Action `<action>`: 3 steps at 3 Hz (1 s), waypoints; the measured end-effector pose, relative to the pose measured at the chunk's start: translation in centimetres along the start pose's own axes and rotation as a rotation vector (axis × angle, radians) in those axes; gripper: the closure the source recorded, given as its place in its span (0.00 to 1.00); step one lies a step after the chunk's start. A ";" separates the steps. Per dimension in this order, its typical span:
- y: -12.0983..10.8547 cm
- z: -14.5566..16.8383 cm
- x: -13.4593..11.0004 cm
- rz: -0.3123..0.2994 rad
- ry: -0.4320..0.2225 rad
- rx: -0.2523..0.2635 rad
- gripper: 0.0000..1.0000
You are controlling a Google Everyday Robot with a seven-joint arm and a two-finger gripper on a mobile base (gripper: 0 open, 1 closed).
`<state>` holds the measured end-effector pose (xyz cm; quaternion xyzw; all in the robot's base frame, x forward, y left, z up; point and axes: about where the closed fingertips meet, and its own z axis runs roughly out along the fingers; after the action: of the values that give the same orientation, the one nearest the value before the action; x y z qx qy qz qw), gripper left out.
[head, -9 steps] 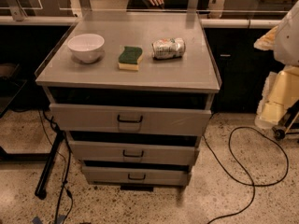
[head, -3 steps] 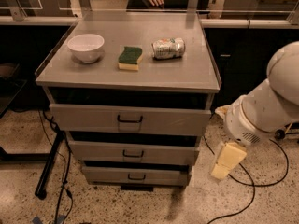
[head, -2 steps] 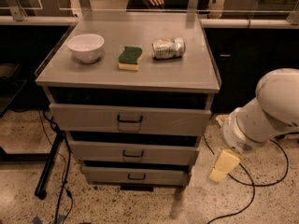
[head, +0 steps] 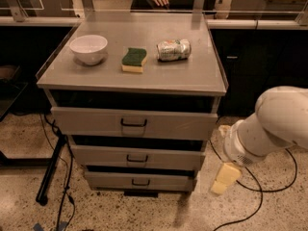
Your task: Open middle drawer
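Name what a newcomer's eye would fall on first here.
The bulky white arm at the right edge strikes first, its gripper hanging low near the floor, right of the grey cabinet. The cabinet's three stepped fronts follow, the middle drawer among them. On top lie a white bowl, a green sponge and a crushed can in a row.

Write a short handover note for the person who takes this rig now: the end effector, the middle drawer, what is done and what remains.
End effector: low, to the right of the cabinet, near the floor, touching no drawer.
Middle drawer: second of three grey fronts, not pulled out; its black handle is free.
Done: nothing on the drawer itself.
Left: bring the end effector across to the handle, grasp it, pull the drawer straight out.
On the cabinet top: bowl, sponge, can; not part of the job.
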<state>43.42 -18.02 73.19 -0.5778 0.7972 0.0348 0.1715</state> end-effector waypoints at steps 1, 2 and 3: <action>-0.2 7.3 -1.8 -0.038 -0.041 0.000 0.00; -0.2 7.3 -1.8 -0.038 -0.041 0.000 0.00; 1.1 11.1 -1.7 -0.040 -0.041 -0.047 0.00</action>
<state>45.44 -13.31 63.11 -0.5968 0.7806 0.0618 0.1750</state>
